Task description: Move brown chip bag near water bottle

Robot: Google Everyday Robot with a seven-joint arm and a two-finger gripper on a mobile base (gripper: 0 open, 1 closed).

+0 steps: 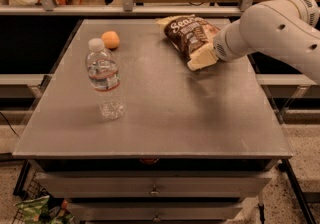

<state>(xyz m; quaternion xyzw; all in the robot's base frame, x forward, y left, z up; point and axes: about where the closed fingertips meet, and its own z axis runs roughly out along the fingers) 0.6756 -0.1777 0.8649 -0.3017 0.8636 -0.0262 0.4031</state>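
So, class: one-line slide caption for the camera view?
The gripper at the near end of the brown chip bag, back right of the table; water bottle and orange fruit at left.

Cream gripper at dark brown chip bag, white lettering; left of it, orange fruit, clear red-banded water bottle.

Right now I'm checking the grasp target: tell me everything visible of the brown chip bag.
The brown chip bag is a crinkly, dark brown packet with pale yellow edges and white script lettering. It lies flat and slanted on the table, toward its far right. The gripper is at its near right end. It lies well apart from the water bottle and the orange fruit.
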